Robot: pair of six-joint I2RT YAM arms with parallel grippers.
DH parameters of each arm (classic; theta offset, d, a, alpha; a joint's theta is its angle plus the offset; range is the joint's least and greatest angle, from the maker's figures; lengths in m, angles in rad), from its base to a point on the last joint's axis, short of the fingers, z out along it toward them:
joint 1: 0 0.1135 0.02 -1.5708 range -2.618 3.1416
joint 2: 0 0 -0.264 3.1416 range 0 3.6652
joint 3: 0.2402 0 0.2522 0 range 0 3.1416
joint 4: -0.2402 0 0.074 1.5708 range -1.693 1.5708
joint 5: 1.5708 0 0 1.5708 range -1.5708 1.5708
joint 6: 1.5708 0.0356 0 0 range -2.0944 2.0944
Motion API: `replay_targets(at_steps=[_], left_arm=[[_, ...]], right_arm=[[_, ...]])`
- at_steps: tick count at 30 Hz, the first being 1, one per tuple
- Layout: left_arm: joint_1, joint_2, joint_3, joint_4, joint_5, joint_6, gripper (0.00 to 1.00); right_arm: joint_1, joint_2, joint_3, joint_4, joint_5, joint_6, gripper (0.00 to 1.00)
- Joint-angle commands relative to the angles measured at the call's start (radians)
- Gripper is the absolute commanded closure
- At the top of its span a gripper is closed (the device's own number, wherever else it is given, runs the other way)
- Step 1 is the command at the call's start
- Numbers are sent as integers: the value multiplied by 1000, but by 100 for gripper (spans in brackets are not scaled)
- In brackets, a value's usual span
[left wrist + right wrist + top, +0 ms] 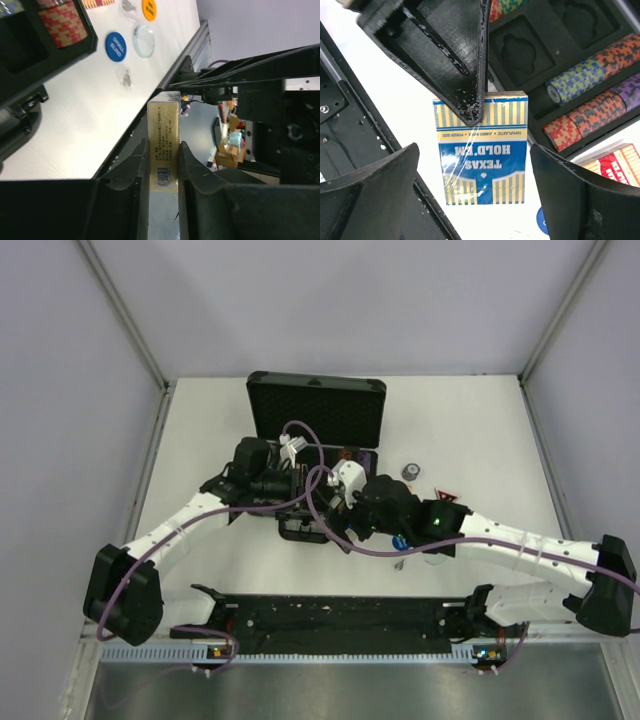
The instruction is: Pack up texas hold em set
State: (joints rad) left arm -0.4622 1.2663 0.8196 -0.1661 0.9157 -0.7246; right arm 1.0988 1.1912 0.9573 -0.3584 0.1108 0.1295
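Black case (pixel 316 412) stands open mid-table, lid upright; in the top view both arms converge at its front and hide the contents. The right wrist view shows the chip rows (pixel 592 82) lying in their slots, with the red card box (pixel 614 166) outside the case. Blue card box (pixel 481 165), gold-striped and lettered "TEXAS HOLD'EM", is held up above the table. The left gripper (pixel 163 150) is clamped on its broad faces. The right gripper (pixel 474 150) is spread wide, clear of it. The left wrist view shows a blue button (pixel 116 46) on the table (pixel 85 125).
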Motion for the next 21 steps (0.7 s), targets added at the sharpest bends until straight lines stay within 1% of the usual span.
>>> replay_targets(at_steps=[1,4,6,9,12,13,15,21], left_arm=[[5,-31,72,5,-104,66,100],[40,-44,98,-55,-228,85,100],[75,-57,98,-56,-296,71,100],[129,-82,79,-13,-406,41,100],[146,-93,70,39,-533,42,100],[148,-88,66,78,-555,50,100],[155,-56,73,134,-577,68,100],[161,160,209,218,-479,126,100]], right_arm=[[12,-67,23,81,38,-1,6],[12,-105,17,82,114,19,5],[12,-133,14,79,168,36,5],[9,-160,0,69,259,67,5],[9,-185,-15,47,351,113,5],[9,-194,-18,36,371,130,5],[3,-220,-31,16,403,156,5],[-23,-307,-57,-22,438,202,5]])
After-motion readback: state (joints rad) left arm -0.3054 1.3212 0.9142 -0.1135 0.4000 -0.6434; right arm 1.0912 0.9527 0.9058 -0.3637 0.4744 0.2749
